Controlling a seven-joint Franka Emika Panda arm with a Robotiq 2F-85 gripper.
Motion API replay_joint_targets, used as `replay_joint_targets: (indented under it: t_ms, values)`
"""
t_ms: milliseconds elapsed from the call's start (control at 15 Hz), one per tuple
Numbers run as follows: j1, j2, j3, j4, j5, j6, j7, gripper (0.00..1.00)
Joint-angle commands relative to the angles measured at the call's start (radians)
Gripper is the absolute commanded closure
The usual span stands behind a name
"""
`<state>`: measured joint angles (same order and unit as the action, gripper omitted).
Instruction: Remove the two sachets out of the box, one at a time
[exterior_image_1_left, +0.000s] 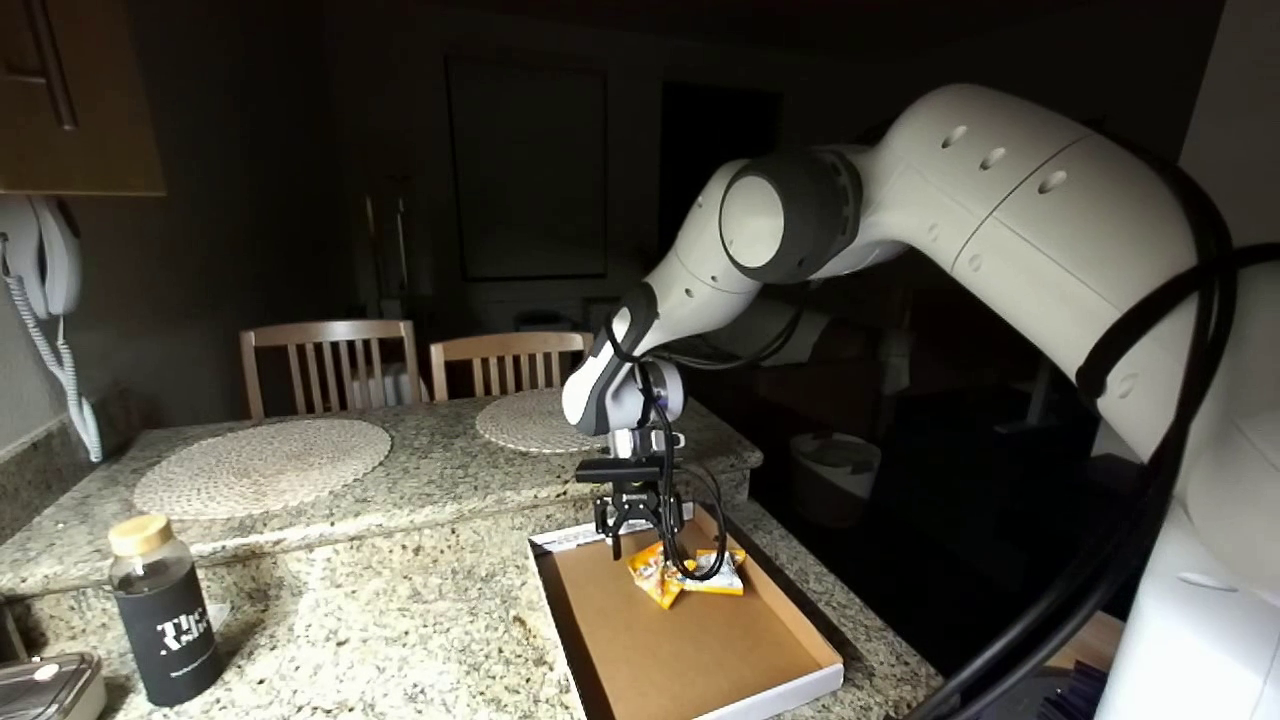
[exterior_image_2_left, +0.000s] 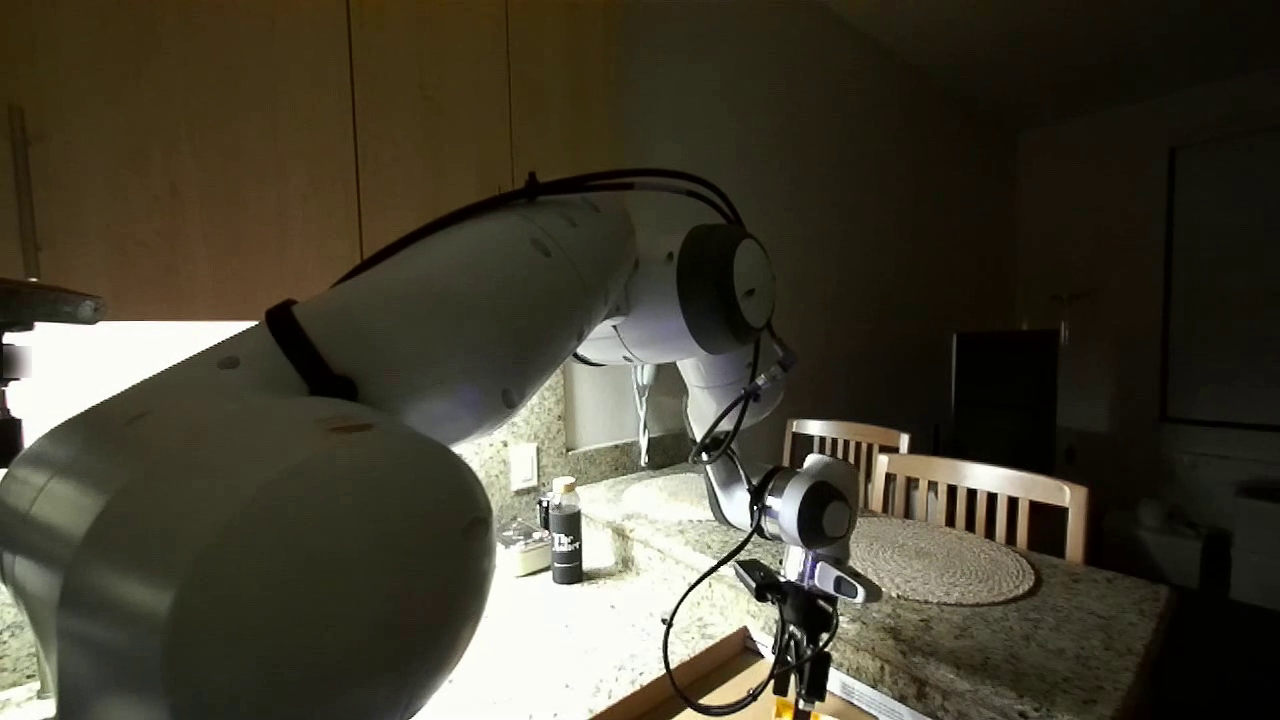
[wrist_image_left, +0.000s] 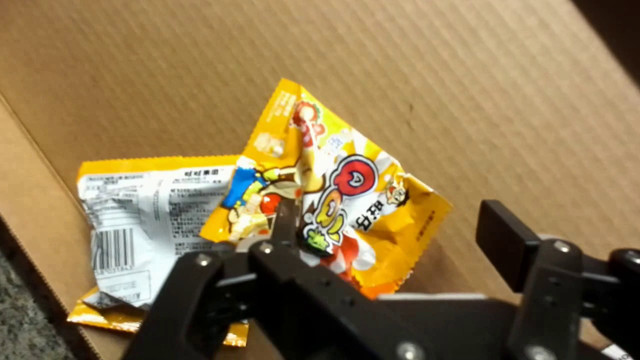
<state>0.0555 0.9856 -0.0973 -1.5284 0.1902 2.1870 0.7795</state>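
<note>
A speckled tabletop (exterior_image_1_left: 420, 640) spreads out before me, and the white arm (exterior_image_1_left: 940, 190) arches over it from three o'clock. Taking an exterior view as the dial, two chairs (exterior_image_1_left: 330, 332) stand at nine, two round placemats (exterior_image_1_left: 262, 467) lie on the raised level between eight and nine, and the box (exterior_image_1_left: 650, 640), brown inside with low walls, rests on the lower level at six. A pale-capped bottle (exterior_image_1_left: 170, 630) stands at eight. Over the box's twelve o'clock end hangs the end effector (wrist_image_left: 392, 225), pointing down, its fingers (wrist_image_left: 505, 240) spread well apart. In the wrist view one finger passes in front of a sachet (wrist_image_left: 345, 175) and its mate sits toward four; whether that first finger touches, I can't tell. Both sachets lie in the box: this one yellow-orange side up, the second sachet (wrist_image_left: 150, 225) at nine o'clock from it, white barcoded side up, partly covered by its edge.
</note>
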Motion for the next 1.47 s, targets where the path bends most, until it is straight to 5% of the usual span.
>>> replay_joint_targets:
  t_ms: [0,133,200,1000,1200,1400]
  values:
    - [-0.002,0.013,-0.012,-0.015,0.01,0.045,0.023,0.0]
    - [-0.007,0.015,-0.013,-0.019,0.012,0.032,0.018,0.0]
    - [-0.008,0.021,-0.011,-0.013,0.011,0.022,0.014,0.25]
    - [-0.038,-0.018,0.029,-0.019,0.025,-0.082,-0.06,0.97]
    - [-0.046,-0.082,0.032,-0.068,0.033,-0.058,-0.079,1.0]
    - [-0.065,-0.202,0.032,-0.163,0.084,0.088,-0.09,1.0]
